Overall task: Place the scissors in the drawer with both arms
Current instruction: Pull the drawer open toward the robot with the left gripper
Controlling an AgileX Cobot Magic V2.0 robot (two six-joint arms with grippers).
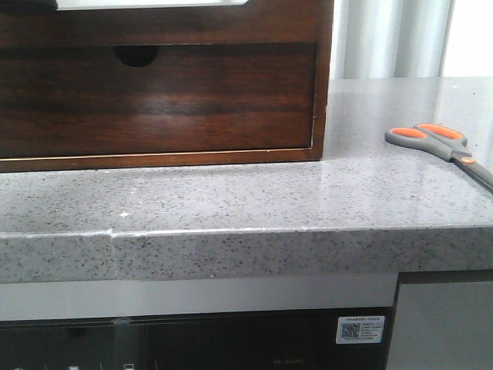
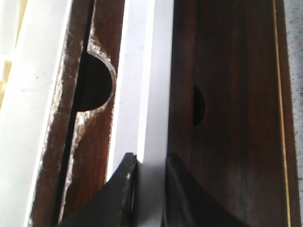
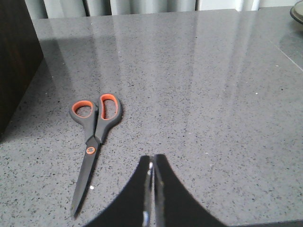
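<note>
The scissors (image 1: 435,139) lie flat on the grey counter, to the right of the wood cabinet, with the orange-lined loops towards the cabinet and the blades shut. In the right wrist view the scissors (image 3: 97,125) lie beside my right gripper (image 3: 152,158), which is shut, empty and apart from them. The drawer (image 1: 154,27) is the upper dark brown front with white showing at its top. My left gripper (image 2: 150,158) has one finger on each side of the drawer's white top edge (image 2: 158,71). Of my arms, only the tip of the left gripper shows in the front view.
Below the drawer is a wood front with a half-round notch (image 1: 154,100), which also shows in the left wrist view (image 2: 236,118). A worn notched wood edge (image 2: 94,156) lies beyond the white strip. The speckled counter (image 1: 231,200) ends at a front edge above a dark appliance (image 1: 192,343).
</note>
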